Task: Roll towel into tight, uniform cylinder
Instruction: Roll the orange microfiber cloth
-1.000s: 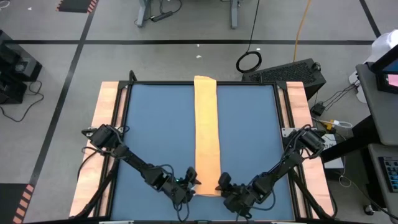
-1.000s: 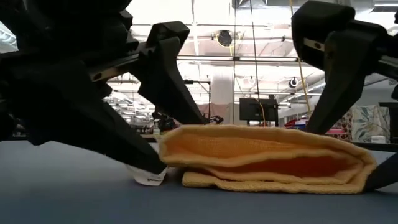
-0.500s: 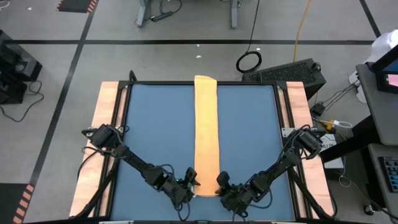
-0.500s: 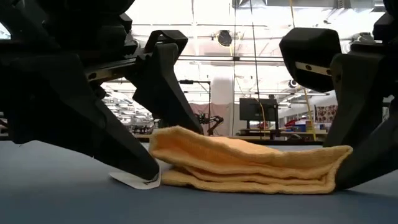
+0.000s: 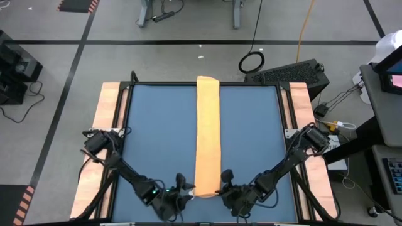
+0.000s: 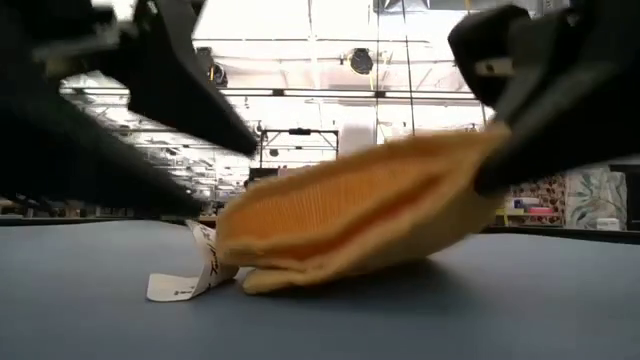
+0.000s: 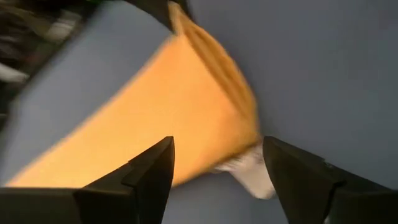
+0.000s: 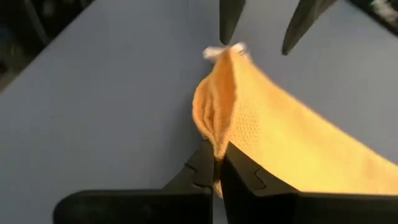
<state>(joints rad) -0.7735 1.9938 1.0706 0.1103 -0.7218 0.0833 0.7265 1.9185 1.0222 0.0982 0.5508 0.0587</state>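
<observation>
The orange-yellow towel (image 5: 208, 132) lies as a long folded strip down the middle of the blue mat (image 5: 157, 138), from the far edge to the near edge. Its white tag (image 6: 185, 280) rests on the mat at the near left corner. My right gripper (image 5: 222, 186) is at the towel's near right corner and is shut on it. My left gripper (image 5: 180, 188) stands open just off the near left corner, and its fingers (image 7: 152, 171) touch nothing. My right gripper pinches the towel's near right corner (image 8: 217, 146) between its two fingers, over several folded layers. The fingers come from the near right, slanting downward. That corner (image 6: 470, 160) is lifted clear, and the near end tilts down to its left corner, which rests on the mat.
Bare blue mat lies on both sides of the towel strip. Wooden boards (image 5: 107, 119) frame the mat left and right. A black box-like case and cables lie on the floor beyond the far right corner.
My right gripper has shut on the towel's near right corner, rolled and risen. That corner has lifted, so the near end now tilts, with its left side on the mat. My left gripper has drawn back from the towel toward the near left, turning as it went, still open.
</observation>
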